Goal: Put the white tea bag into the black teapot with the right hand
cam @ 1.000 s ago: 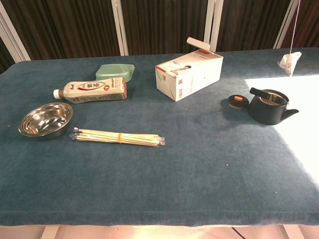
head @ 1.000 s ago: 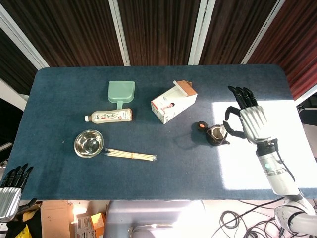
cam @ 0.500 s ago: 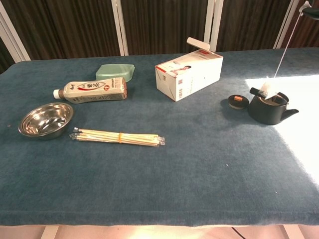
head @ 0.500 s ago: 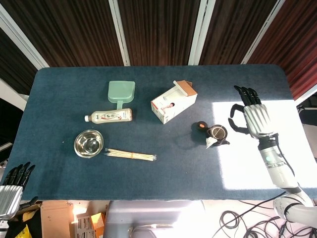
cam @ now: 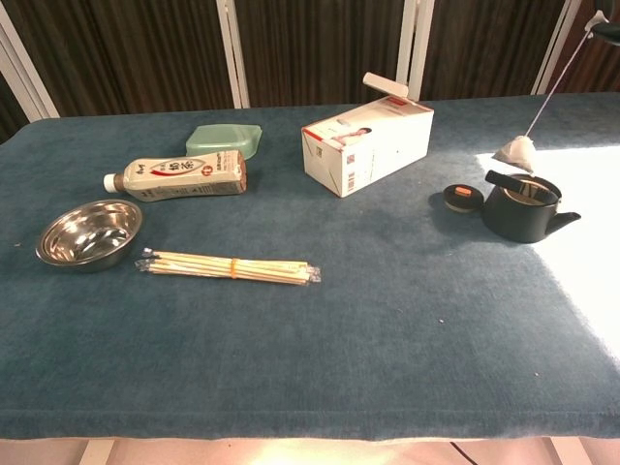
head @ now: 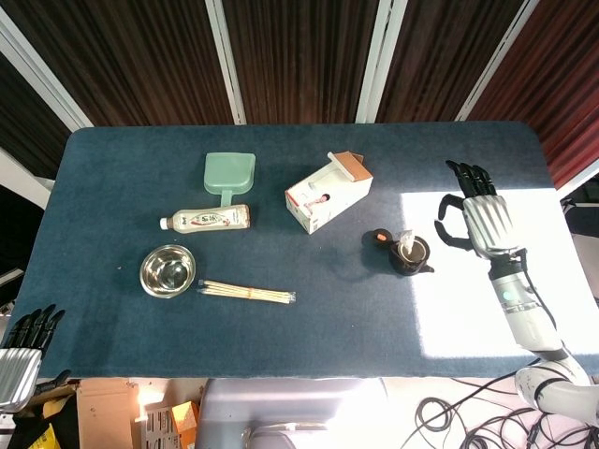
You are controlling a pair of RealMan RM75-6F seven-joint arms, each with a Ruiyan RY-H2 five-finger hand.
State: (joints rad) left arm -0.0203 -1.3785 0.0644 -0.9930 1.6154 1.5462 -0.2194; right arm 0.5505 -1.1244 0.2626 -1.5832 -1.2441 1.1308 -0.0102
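Note:
The black teapot (cam: 523,208) stands lidless at the right of the table, seen too in the head view (head: 412,256). Its lid (cam: 461,197) lies just to its left. The white tea bag (cam: 515,153) hangs on a slanted string a little above the pot's left rim; from the head camera the tea bag (head: 405,239) overlaps the pot's opening. My right hand (head: 479,222) hovers to the right of the pot and pinches the string's top end; only its tip (cam: 605,28) shows in the chest view. My left hand (head: 21,357) hovers just above the table's front left corner, holding nothing.
A white carton (cam: 368,143) lies behind and left of the teapot. Further left are a green scoop (cam: 225,139), a tea bottle (cam: 177,176), a steel bowl (cam: 89,232) and a bundle of sticks (cam: 232,267). Bright sunlight covers the table's right part (head: 487,290).
The tea bag swung from high at the right down onto the pot's opening, then up and left above its rim. My right hand shifted slightly right.

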